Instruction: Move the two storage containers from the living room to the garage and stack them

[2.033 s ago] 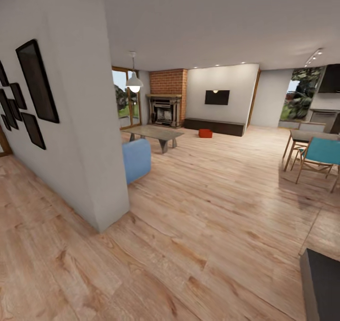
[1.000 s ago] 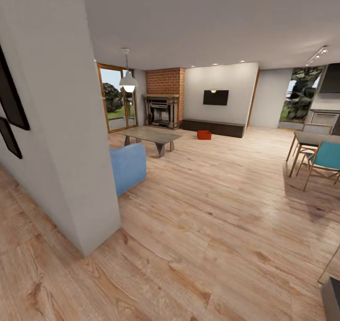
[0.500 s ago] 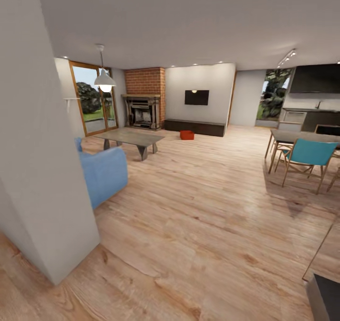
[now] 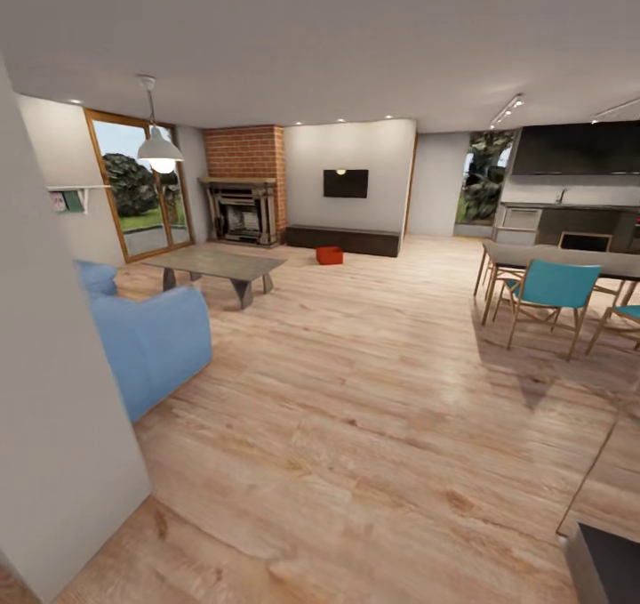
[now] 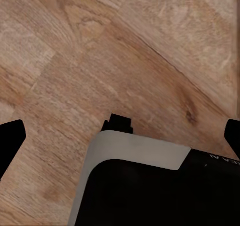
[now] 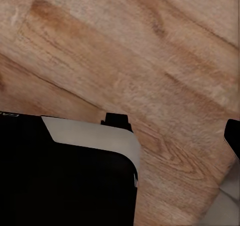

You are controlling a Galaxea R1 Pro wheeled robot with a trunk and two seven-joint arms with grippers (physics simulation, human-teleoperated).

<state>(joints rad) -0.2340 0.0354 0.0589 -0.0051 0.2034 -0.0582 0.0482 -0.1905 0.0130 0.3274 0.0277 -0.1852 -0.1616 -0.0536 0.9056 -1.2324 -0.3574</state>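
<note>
A storage container (image 4: 329, 255), orange-red, sits on the wood plank floor (image 4: 373, 408) just in front of the dark low cabinet (image 4: 342, 240) under the wall television (image 4: 346, 183), right of the brick fireplace (image 4: 241, 186); the blue sofa (image 4: 147, 342) stands well nearer than that fireplace.

Left wrist view: the left gripper (image 5: 120, 136) hangs over planks, fingertips at both edges, spread wide, empty.

Right wrist view: the right gripper (image 6: 170, 131) hangs over planks; its spread cannot be told.
</note>
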